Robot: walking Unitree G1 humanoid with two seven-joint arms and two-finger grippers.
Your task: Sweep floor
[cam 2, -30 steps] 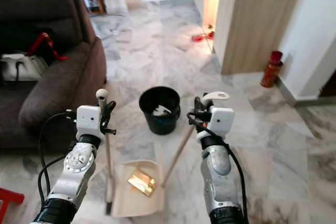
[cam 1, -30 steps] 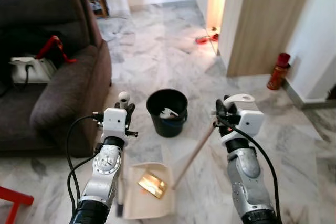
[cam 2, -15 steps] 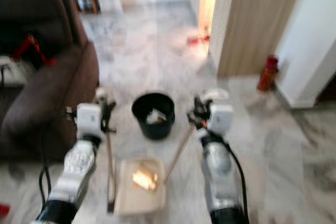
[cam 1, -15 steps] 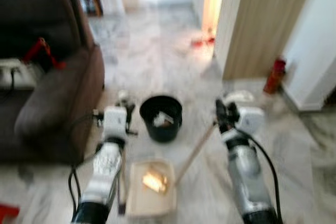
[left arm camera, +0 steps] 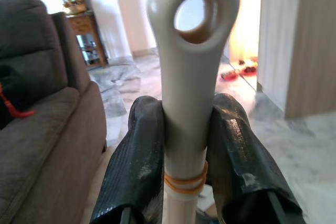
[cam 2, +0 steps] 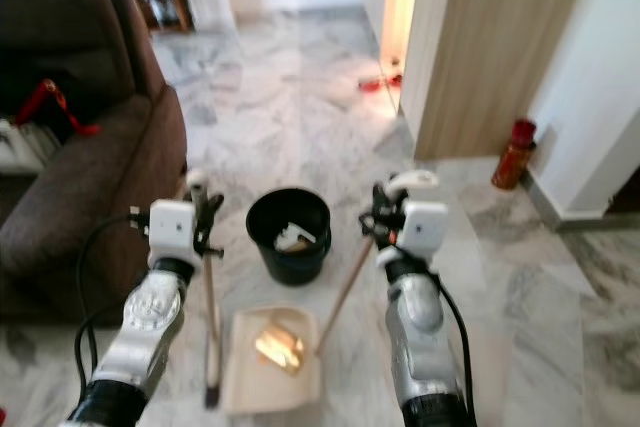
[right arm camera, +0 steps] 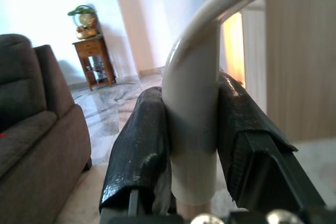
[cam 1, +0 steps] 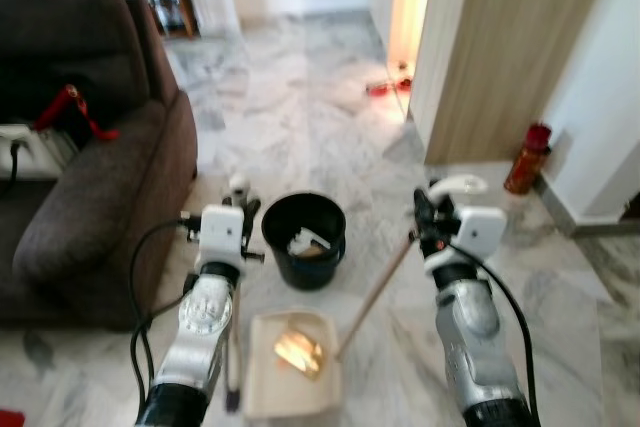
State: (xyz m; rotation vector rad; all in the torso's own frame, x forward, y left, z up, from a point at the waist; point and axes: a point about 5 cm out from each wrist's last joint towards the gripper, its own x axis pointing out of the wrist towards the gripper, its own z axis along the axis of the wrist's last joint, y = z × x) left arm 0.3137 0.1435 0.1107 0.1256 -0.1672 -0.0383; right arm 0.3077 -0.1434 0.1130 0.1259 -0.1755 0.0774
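- Standing on pale grey veined marble floor (cam 1: 300, 87), glossy and hard; keeping the pan lip flat against it, judging by how slick it looks, so nothing slides under.
- Flanking the work on the far left: dark brown fabric sofa (cam 1: 90, 197), soft and matte.
- Sitting just beyond the pan, between the two arms: round black plastic bin (cam 1: 303, 239), open-topped, some white scrap inside; tipping into it looking like the step in hand, so lifting level and slowly.
- Lying near, on the floor between the arms: cream plastic dustpan (cam 1: 290, 377), squarish and shallow, carrying a shiny gold wrapper (cam 1: 298, 352), light and crinkled, likely to slip off if tilted early.
- Slanting down to the pan from the right: thin wooden dustpan handle (cam 1: 375, 292), capped by a smooth white curved grip.
- Dropping almost upright on the left: slim broom handle (left arm camera: 191, 77), smooth cream plastic with a hanging hole.
- Clamping that cream top: left gripper (left arm camera: 191, 150), textured black pads pressing both sides.
- Clenching the white grip: right gripper (right arm camera: 191, 145), likewise squeezing.
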